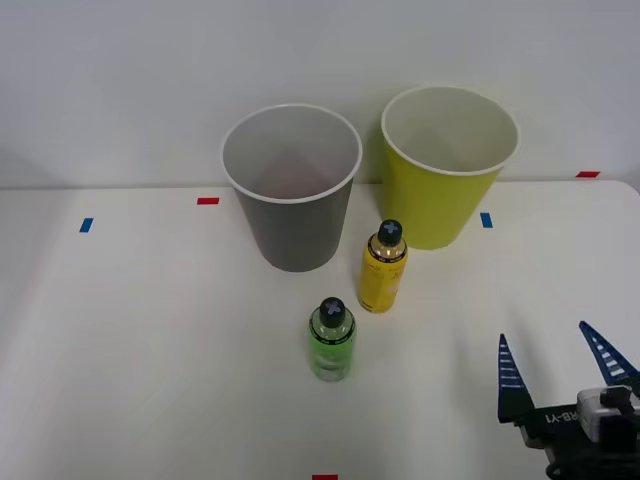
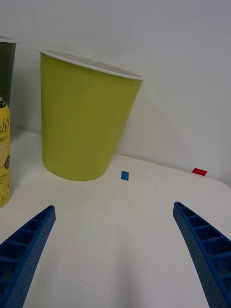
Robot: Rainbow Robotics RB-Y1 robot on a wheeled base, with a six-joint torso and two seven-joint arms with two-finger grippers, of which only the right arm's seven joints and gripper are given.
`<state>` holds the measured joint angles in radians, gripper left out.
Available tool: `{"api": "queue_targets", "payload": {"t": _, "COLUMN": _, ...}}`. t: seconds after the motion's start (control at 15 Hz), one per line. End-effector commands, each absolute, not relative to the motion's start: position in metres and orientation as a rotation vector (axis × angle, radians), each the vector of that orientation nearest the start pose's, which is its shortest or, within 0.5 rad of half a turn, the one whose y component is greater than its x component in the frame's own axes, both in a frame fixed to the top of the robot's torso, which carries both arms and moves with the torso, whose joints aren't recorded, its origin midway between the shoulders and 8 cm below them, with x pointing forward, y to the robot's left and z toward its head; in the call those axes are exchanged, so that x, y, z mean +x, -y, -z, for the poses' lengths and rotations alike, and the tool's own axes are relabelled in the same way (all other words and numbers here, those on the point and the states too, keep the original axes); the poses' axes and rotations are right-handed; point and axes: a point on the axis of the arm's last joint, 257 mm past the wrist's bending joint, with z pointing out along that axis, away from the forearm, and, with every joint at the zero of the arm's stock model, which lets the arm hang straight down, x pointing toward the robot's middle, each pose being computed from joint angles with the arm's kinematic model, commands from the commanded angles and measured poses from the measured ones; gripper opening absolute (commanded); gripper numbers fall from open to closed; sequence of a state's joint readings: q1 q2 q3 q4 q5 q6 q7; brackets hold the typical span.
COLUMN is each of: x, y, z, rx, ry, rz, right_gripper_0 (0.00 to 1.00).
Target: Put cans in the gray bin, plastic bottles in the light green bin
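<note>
Reaching first for the yellow bottle (image 1: 382, 268), just in front of the light green bin (image 1: 440, 200), looks sensible. The right gripper (image 1: 560, 362), fingers spread and empty, sits well nearer than that bin, so it should close low on the body.

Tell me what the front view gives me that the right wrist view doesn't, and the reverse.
Front view alone: the green bottle standing nearest the robot, the open mouths of both bins, and two of the red tape marks on the table.

Right wrist view alone: a side-on look at the light green bin's wall and the label lettering on the yellow bottle.

Both: the light green bin, the yellow bottle, part of the gray bin, the blue tape mark beside the light green bin, and the right gripper open and empty.
</note>
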<state>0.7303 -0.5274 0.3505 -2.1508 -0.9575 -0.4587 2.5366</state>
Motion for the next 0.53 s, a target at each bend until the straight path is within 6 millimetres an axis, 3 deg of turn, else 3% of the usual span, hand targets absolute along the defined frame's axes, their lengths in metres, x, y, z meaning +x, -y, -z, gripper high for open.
{"api": "queue_targets", "payload": {"t": 0.07, "x": 0.315, "y": 0.261, "z": 0.205, "rx": -0.216, "ry": -1.506, "rz": 0.186, "right_gripper_0": 0.83}}
{"api": "queue_targets", "payload": {"t": 0.27, "x": 0.307, "y": 0.259, "z": 0.207, "rx": -0.191, "ry": -1.513, "rz": 0.117, "right_gripper_0": 0.84}}
{"api": "queue_targets", "payload": {"t": 0.53, "x": 0.302, "y": 0.259, "z": 0.233, "rx": -0.168, "ry": -1.511, "rz": 0.021, "right_gripper_0": 0.83}}
